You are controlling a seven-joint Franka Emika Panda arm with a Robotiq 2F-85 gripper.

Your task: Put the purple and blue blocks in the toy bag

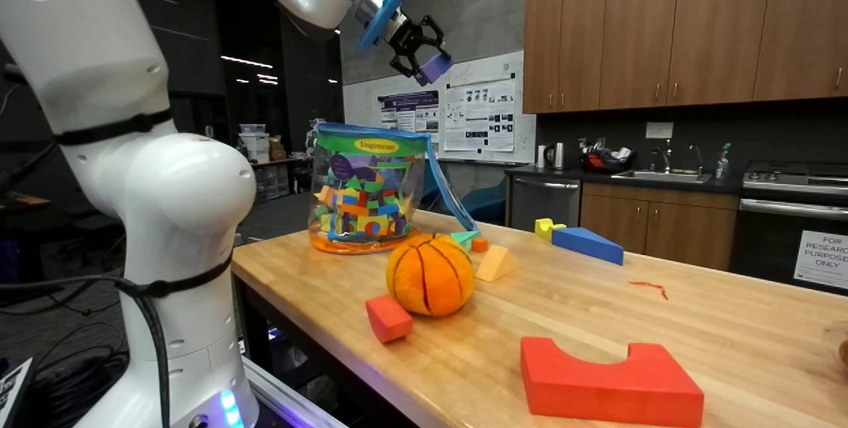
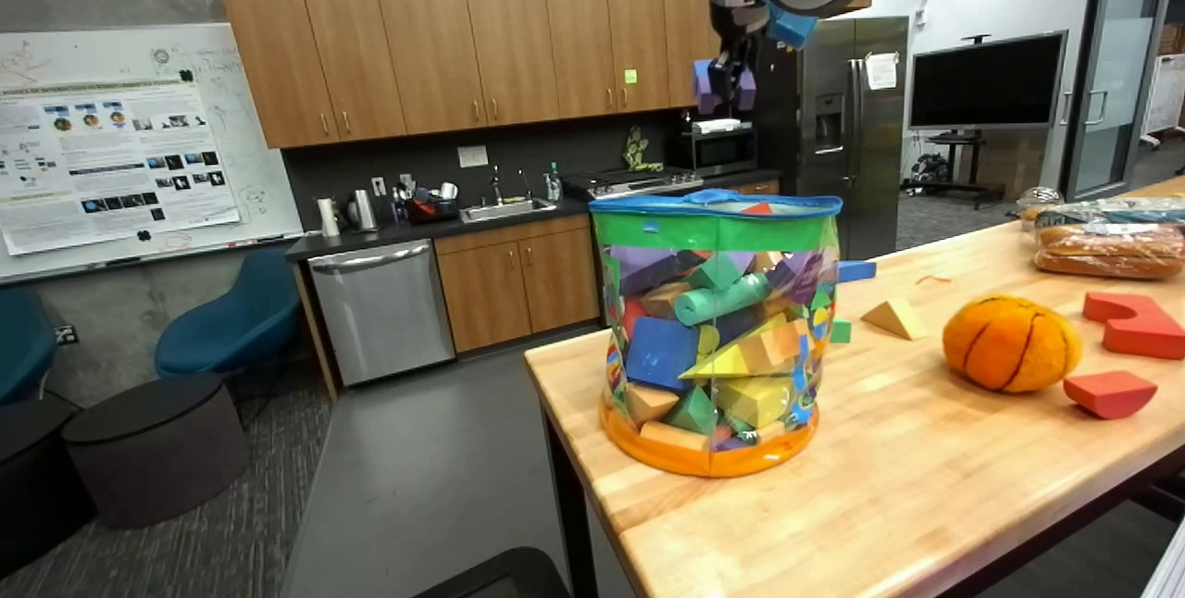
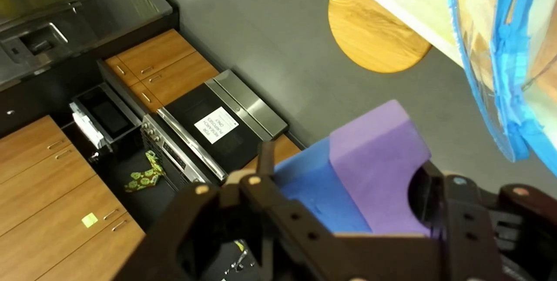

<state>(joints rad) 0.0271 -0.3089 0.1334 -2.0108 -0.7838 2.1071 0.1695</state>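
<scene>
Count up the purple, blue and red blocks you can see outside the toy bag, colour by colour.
Purple: 1 (purple block in the gripper)
Blue: 2 (blue block in the gripper, blue wedge on the table)
Red: 2 (notched red block and smaller red block, both on the table)
Total: 5

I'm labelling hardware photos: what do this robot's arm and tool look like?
The arm is glossy white and rounded, with black straps, a black cable along its lower part and a blue light at the base. A blue piece sits near the black, two-fingered tool.
</scene>
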